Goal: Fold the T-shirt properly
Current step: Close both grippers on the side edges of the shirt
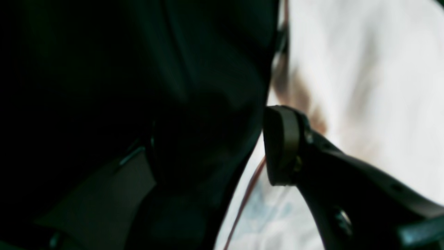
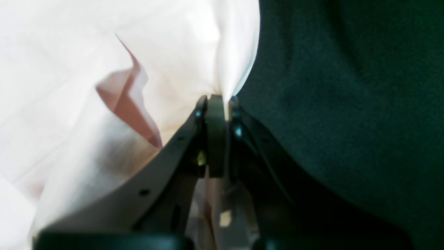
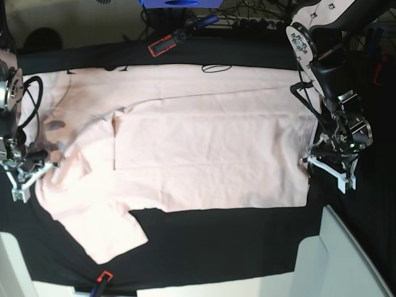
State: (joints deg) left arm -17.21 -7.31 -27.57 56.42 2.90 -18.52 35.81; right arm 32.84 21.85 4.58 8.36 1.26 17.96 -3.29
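Right, near edge of the base view first: a small red-and-black tool [image 3: 102,278] lies at the front border of the black tablecloth [image 3: 216,241]. Above it the T-shirt [image 3: 204,148] is spread flat, pale pink, plain side up, partly folded, with one sleeve lobe hanging toward the front left.

Right gripper [image 3: 28,167] sits at the shirt's left edge in the base view. Its wrist view shows the jaws clenched on a pinch of pink fabric, tablecloth just beside it.

Left gripper [image 3: 331,159] sits at the shirt's right edge. Its wrist view shows one pad [image 1: 281,146] clear of the cloth with a wide gap beside it; jaws are released and nothing is held. The other finger is lost in the dark.

At the far edge, a red-and-black clamp-like tool [image 3: 167,42] and a thin black loop [image 3: 216,68] lie beside the shirt's top border.
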